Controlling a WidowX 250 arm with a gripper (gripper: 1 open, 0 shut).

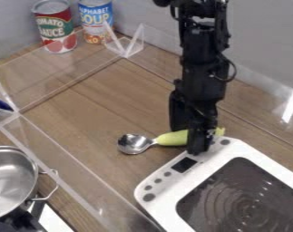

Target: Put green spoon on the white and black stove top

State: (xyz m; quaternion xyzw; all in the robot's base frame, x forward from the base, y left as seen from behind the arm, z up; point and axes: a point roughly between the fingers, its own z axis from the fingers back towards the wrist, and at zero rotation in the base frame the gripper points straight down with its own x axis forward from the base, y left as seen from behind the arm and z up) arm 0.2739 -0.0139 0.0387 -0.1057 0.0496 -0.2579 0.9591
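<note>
The gripper [196, 136] stood with its fingers apart over the handle of the green spoon [157, 140], which lay just left of the white and black stove top [221, 195], so it probably needed to squeeze the handle's middle firmly before lifting.

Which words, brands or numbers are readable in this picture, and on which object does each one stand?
Red can: label reads "TOMATO SAUCE".
Blue-and-white can: large letters read "ALPHABET SOUP".
Stove top's button panel: small markings, too small to read.
No other text is visible.
</note>
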